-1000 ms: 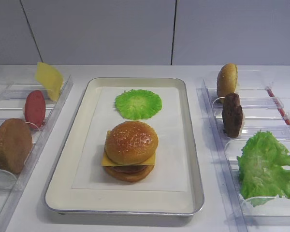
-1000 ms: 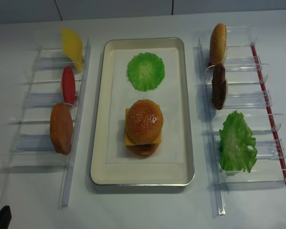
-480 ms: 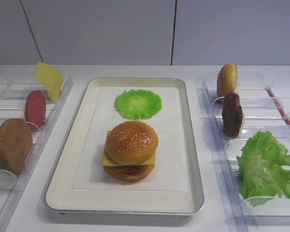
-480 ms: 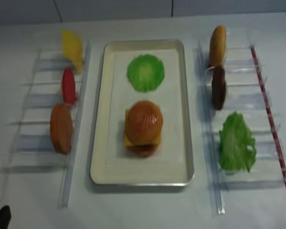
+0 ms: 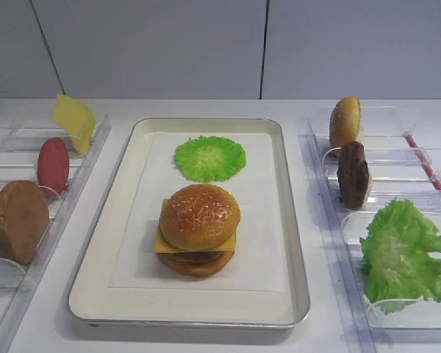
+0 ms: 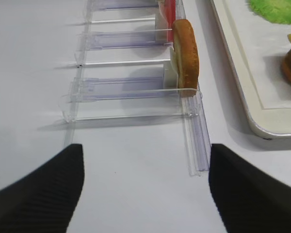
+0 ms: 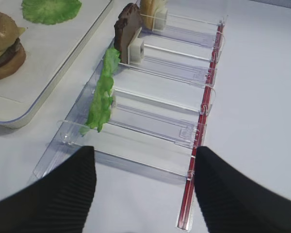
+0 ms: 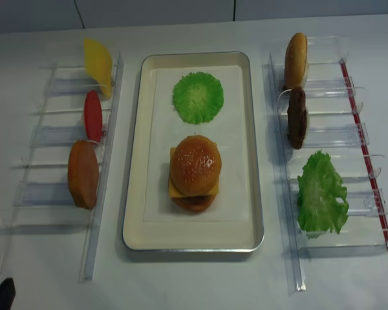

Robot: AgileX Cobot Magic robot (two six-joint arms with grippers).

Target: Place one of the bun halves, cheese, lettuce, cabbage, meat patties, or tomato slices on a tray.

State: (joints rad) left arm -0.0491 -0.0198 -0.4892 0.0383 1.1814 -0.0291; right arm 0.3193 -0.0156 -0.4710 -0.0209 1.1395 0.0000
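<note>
On the silver tray (image 5: 103,294) stands a stacked burger: a sesame bun half (image 5: 200,215) on cheese (image 5: 162,244) and a dark patty. Behind it lies a round green cabbage leaf (image 5: 210,157). The left rack holds a cheese slice (image 5: 74,121), a tomato slice (image 5: 53,165) and a plain brown disc (image 5: 18,220). In the right rack stand a bun half (image 5: 345,120), a meat patty (image 5: 353,174) and lettuce (image 5: 404,254). My left gripper (image 6: 145,194) is open over bare table before the left rack. My right gripper (image 7: 145,194) is open before the right rack, empty.
Two clear plastic racks (image 8: 103,213) (image 8: 291,258) flank the tray. A red strip (image 7: 199,145) runs along the right rack's outer edge. A dark tip of the left arm (image 8: 1,296) shows at the bottom left corner. A grey wall stands behind the table.
</note>
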